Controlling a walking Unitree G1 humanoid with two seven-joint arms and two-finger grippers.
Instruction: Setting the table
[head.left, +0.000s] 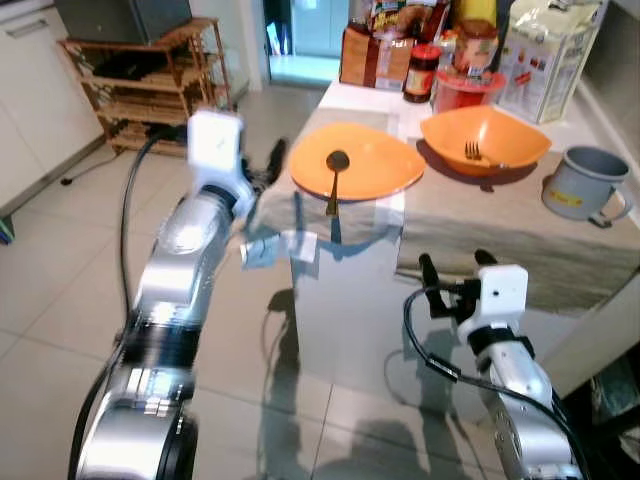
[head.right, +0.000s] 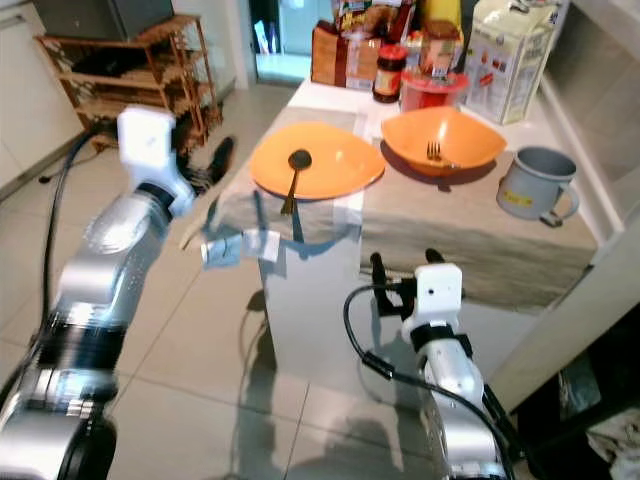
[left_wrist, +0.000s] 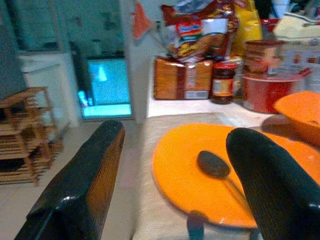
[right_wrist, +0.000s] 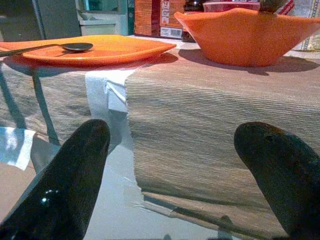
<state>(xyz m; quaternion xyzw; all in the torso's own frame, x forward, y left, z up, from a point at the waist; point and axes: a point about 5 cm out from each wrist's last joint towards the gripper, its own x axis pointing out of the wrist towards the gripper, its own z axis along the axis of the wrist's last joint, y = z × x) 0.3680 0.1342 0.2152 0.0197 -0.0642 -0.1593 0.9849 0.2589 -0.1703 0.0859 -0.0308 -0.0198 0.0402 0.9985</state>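
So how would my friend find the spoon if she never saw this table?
Look at the table with the striped mats. Two orange dishes sit on it: a deep bowl with a fork inside, and a flat plate nearer the robot's left. The spoon lies on the flat plate, dark, with its handle pointing over the table's edge.

Two black fingers (right_wrist: 65, 190) of the right gripper (right_wrist: 175, 175) stand wide apart, at about seven and four o'clock, with nothing between them. Past them hangs the front edge of a woven beige table mat (right_wrist: 200, 125). At eleven o'clock an orange plate (right_wrist: 110, 50) rests on the mat, and a dark spoon (right_wrist: 75, 47) lies in it. At one o'clock sits an orange bowl (right_wrist: 245, 37), just beside the plate. White tape (right_wrist: 102, 92) hangs below the plate.
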